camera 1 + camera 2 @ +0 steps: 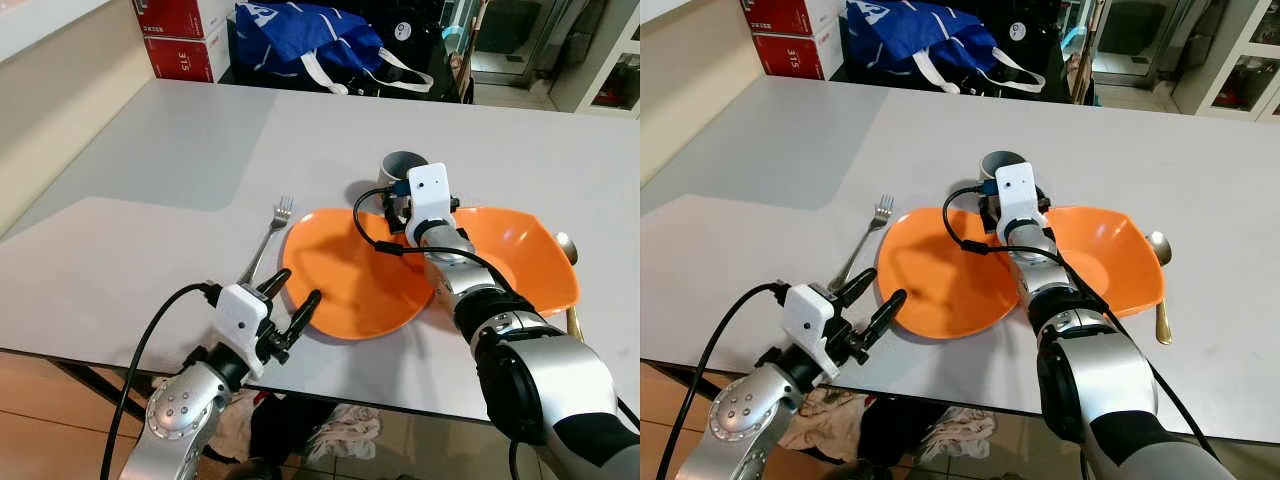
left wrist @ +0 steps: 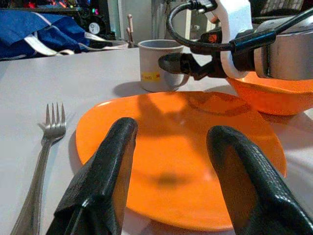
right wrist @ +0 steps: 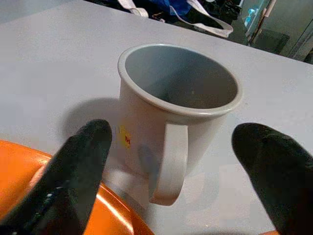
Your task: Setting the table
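Meanwhile, the right gripper [image 3: 168,166] was held with its fingers spread apart just short of the grey mug [image 3: 178,112], the mug's handle facing into the gap, while the mug stood upright on the white table [image 1: 180,170] just behind the orange plate [image 1: 350,275] and orange bowl [image 1: 525,255]. The left gripper [image 1: 291,305] was poised with its fingers parted at the plate's near edge, with the fork [image 1: 270,235] laid beside the plate on the robot's left and a spoon [image 1: 1160,270] set on the right side of the bowl.
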`<state>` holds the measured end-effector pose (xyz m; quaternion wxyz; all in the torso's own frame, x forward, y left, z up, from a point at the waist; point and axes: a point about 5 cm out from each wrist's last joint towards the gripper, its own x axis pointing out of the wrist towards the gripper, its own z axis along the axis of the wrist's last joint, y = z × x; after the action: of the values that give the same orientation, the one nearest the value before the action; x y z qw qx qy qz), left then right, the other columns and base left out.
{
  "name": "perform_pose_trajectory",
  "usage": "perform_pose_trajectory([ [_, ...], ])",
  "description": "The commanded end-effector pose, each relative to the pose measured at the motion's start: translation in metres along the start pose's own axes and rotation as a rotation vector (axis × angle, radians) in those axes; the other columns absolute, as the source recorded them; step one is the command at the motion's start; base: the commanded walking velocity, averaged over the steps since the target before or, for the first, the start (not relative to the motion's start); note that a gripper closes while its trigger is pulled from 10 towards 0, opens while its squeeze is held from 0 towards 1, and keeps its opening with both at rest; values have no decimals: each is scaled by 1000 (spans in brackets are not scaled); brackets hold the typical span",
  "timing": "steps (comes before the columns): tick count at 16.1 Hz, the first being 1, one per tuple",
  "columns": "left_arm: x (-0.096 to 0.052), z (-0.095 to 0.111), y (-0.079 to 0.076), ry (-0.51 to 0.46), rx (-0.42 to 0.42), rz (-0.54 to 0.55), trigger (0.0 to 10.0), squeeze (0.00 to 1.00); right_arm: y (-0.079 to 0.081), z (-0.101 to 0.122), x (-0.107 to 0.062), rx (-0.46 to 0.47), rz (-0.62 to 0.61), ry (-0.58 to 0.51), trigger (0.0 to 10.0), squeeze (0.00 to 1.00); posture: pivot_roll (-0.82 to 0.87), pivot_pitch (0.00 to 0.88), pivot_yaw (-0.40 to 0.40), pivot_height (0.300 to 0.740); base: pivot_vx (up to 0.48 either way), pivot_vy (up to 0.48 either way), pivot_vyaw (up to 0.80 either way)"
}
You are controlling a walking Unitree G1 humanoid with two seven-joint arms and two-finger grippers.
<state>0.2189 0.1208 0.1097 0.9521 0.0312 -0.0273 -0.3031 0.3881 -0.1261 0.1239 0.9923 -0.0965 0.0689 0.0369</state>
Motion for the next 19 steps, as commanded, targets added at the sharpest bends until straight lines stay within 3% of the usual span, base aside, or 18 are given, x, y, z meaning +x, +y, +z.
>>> perform_pose_trajectory([
  [1, 2, 5, -1, -17, 3, -11, 10000, 0, -2, -2, 0, 11, -6, 18, 10000, 1000, 79, 22, 1, 740, 0, 0, 0],
  [4, 3, 6, 0, -17, 3, -15, 10000, 0, 0, -3, 0, 4, -4, 17, 10000, 1000, 76, 20, 4, 740, 0, 0, 0],
  [5, 4, 6, 1, -16, 6, -16, 10000, 0, 1, 0, 0, 2, -4, 6, 10000, 0, 73, 20, 8, 740, 0, 0, 0],
  [13, 10, 5, 3, -18, -2, -29, 10000, 0, -2, 8, 2, 8, -12, -28, 10000, 0, 48, 14, 16, 740, 0, 0, 0],
  [19, 12, 5, 6, -14, -4, -12, 10000, 0, 3, 26, 5, 44, 19, -96, 10000, 0, 23, 13, 24, 740, 0, 0, 0],
])
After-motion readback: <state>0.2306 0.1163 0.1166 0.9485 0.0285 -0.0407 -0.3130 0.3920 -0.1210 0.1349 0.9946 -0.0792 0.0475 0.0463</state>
